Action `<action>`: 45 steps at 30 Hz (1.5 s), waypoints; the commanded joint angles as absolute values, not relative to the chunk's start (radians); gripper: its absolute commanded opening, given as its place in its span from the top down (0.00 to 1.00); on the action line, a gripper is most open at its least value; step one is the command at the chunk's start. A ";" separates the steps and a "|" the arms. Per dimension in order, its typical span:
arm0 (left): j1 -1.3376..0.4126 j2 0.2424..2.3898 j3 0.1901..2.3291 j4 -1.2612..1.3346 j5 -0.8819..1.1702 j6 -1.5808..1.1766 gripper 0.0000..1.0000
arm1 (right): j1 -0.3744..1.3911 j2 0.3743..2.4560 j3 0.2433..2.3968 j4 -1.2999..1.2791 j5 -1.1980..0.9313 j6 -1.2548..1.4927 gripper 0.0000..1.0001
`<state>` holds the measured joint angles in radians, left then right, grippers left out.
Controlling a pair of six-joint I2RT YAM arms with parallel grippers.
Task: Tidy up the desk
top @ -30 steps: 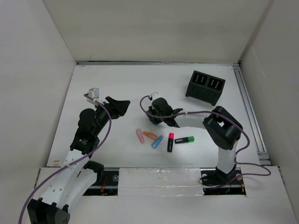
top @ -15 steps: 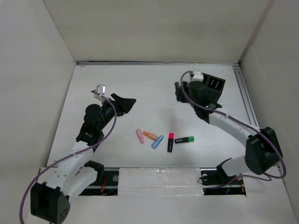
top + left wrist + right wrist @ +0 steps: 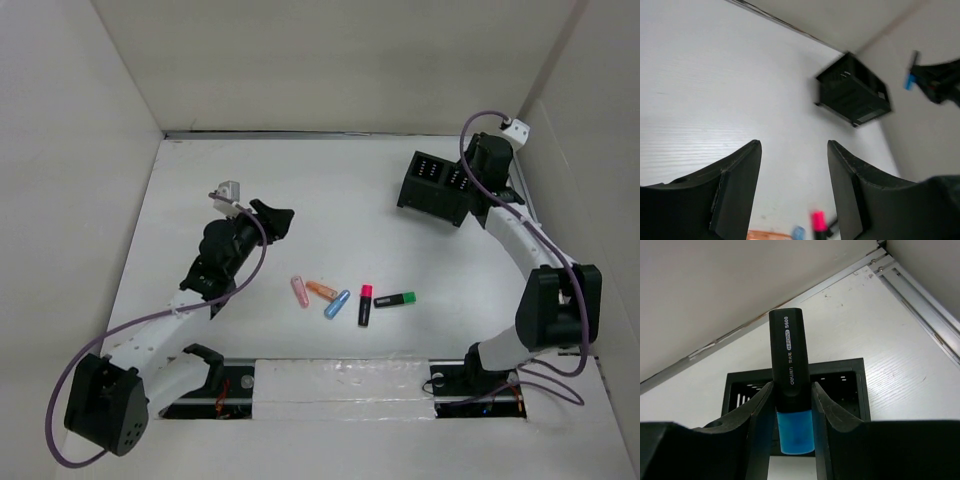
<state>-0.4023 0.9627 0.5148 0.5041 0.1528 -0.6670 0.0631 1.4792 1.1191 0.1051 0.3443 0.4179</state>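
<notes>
The white desk [image 3: 300,180] holds a row of highlighters near its front: pink [image 3: 299,291], orange [image 3: 321,290], light blue [image 3: 337,303], black with a pink cap [image 3: 365,305] and black with a green cap [image 3: 395,299]. My right gripper [image 3: 474,178] is shut on a black highlighter with a blue cap [image 3: 788,355], held upright above the black two-compartment box [image 3: 440,187]; the wrist view shows the box [image 3: 840,380] just beneath it. My left gripper [image 3: 280,218] is open and empty above the desk, left of centre, far behind the row.
Off-white panels wall the desk on three sides. A metal rail [image 3: 530,230] runs along the right edge. In the left wrist view the box [image 3: 852,95] stands right of centre, with the pink cap [image 3: 818,220] low between my fingers.
My right arm has swung from the middle of the desk to the far right, above the box, with the blue-capped highlighter. My left gripper has reached a little farther forward and right.
</notes>
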 commanded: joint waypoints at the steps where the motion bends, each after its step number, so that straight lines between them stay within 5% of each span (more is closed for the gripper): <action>1: -0.507 0.992 0.561 0.480 -0.221 -0.475 0.49 | 0.061 1.526 1.193 0.176 0.376 0.376 0.92; 5: -0.671 1.063 0.630 0.431 -0.555 -0.365 0.49 | 0.061 1.585 1.223 0.143 0.474 0.368 0.93; 21: -0.672 1.005 0.517 0.586 -0.307 -0.411 0.46 | 0.086 1.726 1.207 0.216 0.621 0.356 0.86; 31: -0.672 0.966 0.515 0.566 -0.285 -0.423 0.46 | 0.178 1.628 1.131 0.193 0.683 0.382 0.40; 34: -0.672 0.947 0.511 0.563 -0.278 -0.429 0.45 | 0.190 1.534 1.111 0.181 0.672 0.391 0.35; 36: -0.663 0.933 0.511 0.555 -0.275 -0.434 0.45 | 0.199 1.465 1.098 0.151 0.666 0.393 0.36; 37: -0.663 0.913 0.506 0.555 -0.273 -0.437 0.45 | 0.239 1.413 1.068 0.103 0.625 0.431 0.64; 38: -0.663 0.913 0.506 0.555 -0.273 -0.437 0.45 | 0.239 1.413 1.068 0.103 0.624 0.431 0.64; 40: -0.663 0.896 0.499 0.555 -0.275 -0.439 0.46 | 0.279 1.329 1.019 0.091 0.513 0.477 0.96; 45: -0.663 0.848 0.488 0.548 -0.291 -0.439 0.46 | 0.516 1.250 0.856 0.013 0.325 0.523 1.00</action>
